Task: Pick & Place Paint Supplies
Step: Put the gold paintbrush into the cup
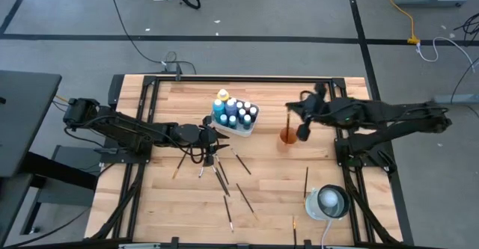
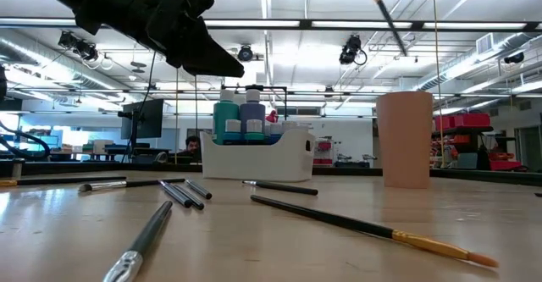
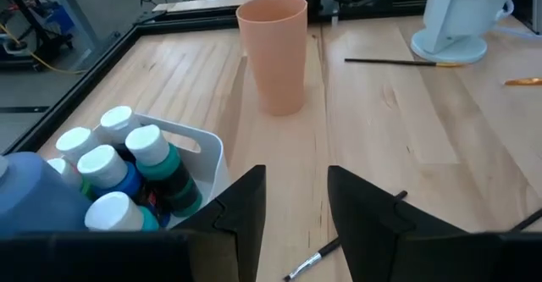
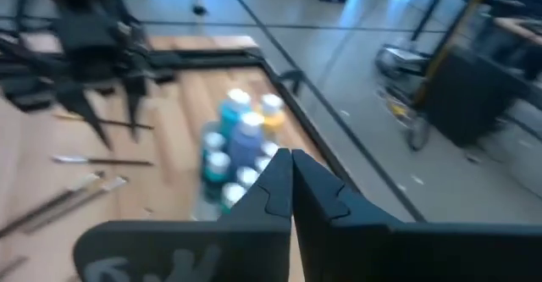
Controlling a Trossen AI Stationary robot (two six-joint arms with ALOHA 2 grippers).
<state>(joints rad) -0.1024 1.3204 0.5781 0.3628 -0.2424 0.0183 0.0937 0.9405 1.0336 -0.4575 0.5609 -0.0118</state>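
Beside the tray [image 1: 253,126] of paint bottles [image 1: 232,111], left gripper [image 1: 212,138] hangs with fingers apart, empty; right gripper [image 1: 289,108] pinches a paintbrush [image 1: 289,122] over the cup [image 1: 288,137].

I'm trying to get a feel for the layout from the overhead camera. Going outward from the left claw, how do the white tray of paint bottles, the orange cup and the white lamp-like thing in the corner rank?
1. White tray of paint bottles: just beyond the left claw, toward the table's back.
2. Orange cup: farther right, under the right arm.
3. White lamp-like thing: farthest, front right corner.
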